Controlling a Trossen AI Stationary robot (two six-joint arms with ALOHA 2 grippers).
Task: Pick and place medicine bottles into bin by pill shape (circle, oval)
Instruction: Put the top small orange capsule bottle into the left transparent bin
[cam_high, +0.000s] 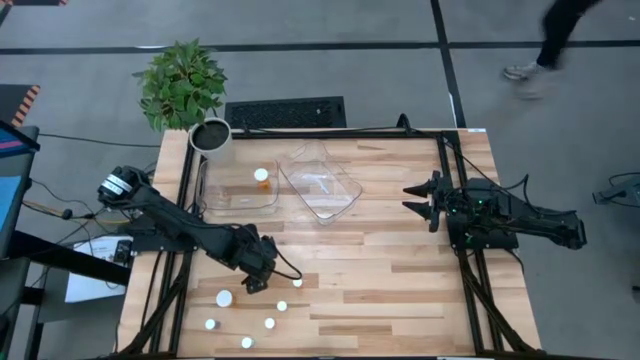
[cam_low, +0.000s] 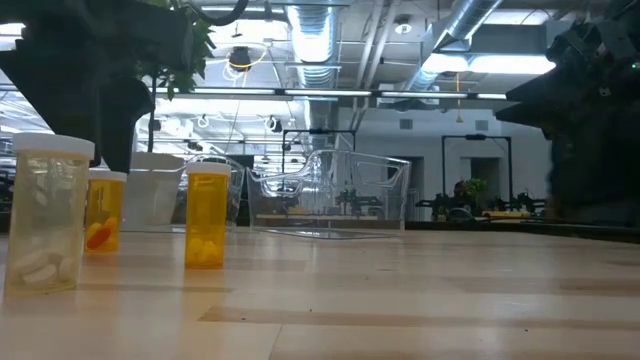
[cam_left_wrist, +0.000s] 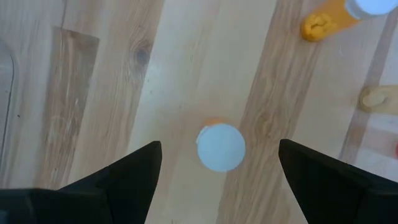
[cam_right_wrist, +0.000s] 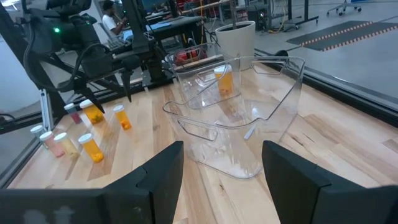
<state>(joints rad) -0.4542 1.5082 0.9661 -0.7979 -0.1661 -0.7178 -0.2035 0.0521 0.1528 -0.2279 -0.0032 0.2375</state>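
Note:
Several small amber bottles with white caps (cam_high: 224, 298) stand on the table's near left part; three show in the low view (cam_low: 207, 215). One more bottle (cam_high: 261, 176) stands in the left clear tub (cam_high: 215, 200). My left gripper (cam_high: 258, 272) is open above the table, pointing down, its fingers on either side of one upright bottle's white cap (cam_left_wrist: 221, 147) without touching it. My right gripper (cam_high: 420, 198) is open and empty at the table's right, facing the right clear tub (cam_high: 345, 195).
The two clear tubs stand side by side at the far middle of the table (cam_right_wrist: 249, 118). A white pot (cam_high: 210, 135) with a green plant stands at the far left corner. A person (cam_high: 545, 50) walks on the floor beyond the far right corner.

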